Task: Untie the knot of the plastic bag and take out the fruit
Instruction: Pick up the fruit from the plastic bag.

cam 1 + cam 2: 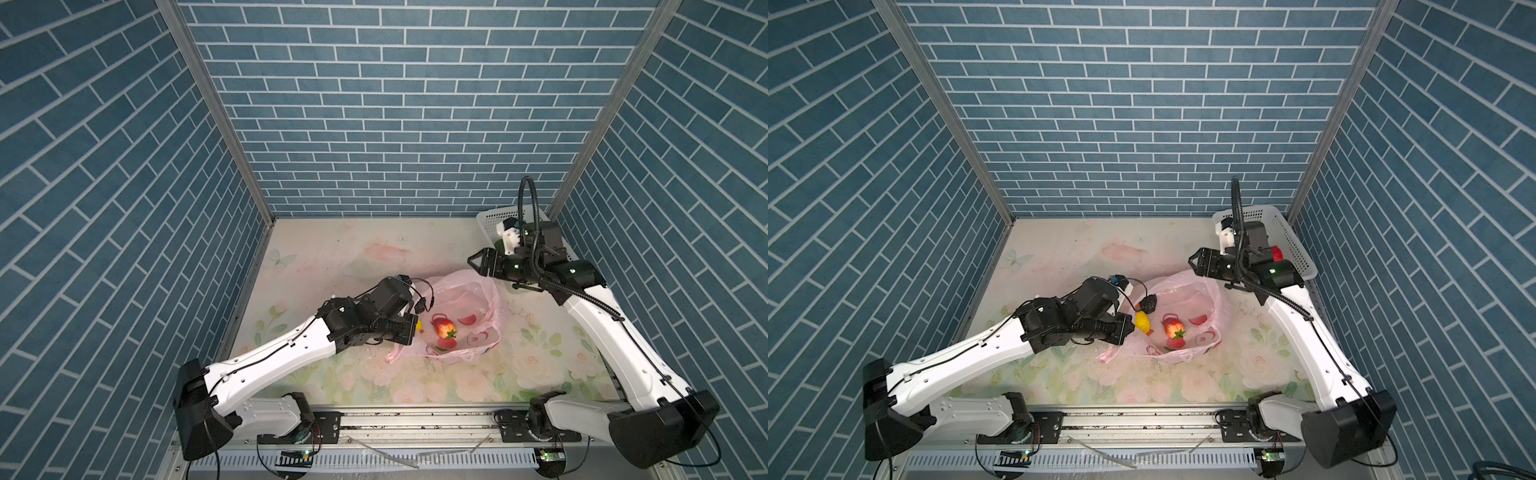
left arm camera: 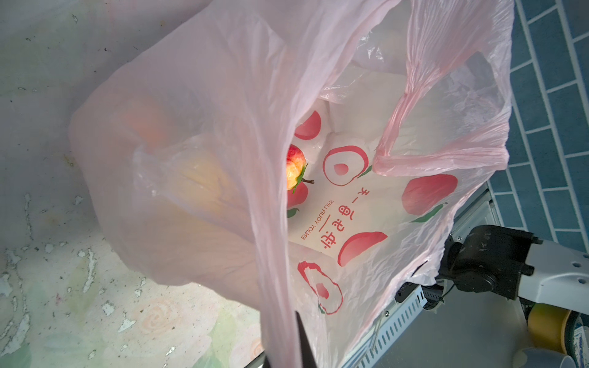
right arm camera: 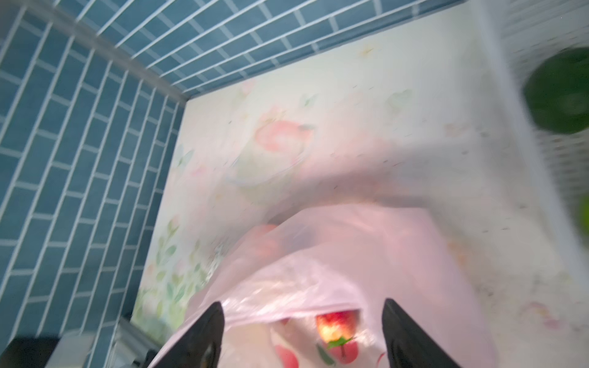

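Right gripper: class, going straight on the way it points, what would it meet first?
Probably the plastic bag, its pink film just ahead of the right gripper, jaws open; depth is unclear.

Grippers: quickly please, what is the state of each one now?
Left gripper: shut on the bag, at its rim.
Right gripper: open, holding nothing.

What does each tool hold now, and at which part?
The left tool pinches the plastic bag at the edge of its mouth; the right tool is open, holding nothing.
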Tool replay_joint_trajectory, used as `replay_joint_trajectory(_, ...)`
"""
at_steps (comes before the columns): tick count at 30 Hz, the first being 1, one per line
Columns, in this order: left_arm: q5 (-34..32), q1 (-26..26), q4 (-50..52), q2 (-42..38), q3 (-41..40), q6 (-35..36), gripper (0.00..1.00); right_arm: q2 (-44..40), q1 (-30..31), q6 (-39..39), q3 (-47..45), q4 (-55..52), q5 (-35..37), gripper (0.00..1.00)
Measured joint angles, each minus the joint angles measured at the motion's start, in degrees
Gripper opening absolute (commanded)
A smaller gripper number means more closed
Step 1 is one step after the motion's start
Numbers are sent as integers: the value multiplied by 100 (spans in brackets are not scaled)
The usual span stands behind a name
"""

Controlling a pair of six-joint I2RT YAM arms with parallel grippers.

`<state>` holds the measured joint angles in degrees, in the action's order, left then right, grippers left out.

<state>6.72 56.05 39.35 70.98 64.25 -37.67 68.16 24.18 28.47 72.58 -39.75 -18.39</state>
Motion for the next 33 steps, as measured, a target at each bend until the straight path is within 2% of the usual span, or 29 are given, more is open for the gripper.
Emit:
replay_joint_trajectory(6,15,0,57,7,57,0,0,-219,1215,361,-415,-59,201,74)
replay_joint_trajectory(15,-26,0,238,7,227,0,0,188,2627,481,-1145,358,1027,71)
replay_joint_trajectory(23,-101,-90,369,-7,227,0,0,363,3508,761,-1755,608,1626,71)
replay_joint_trajectory(28,-142,-201,374,-98,227,2,0,654,3851,1064,-1967,719,1637,71)
replay_joint_trajectory(33,-175,-260,407,-192,227,2,0,1217,3910,1290,-2037,800,1399,72)
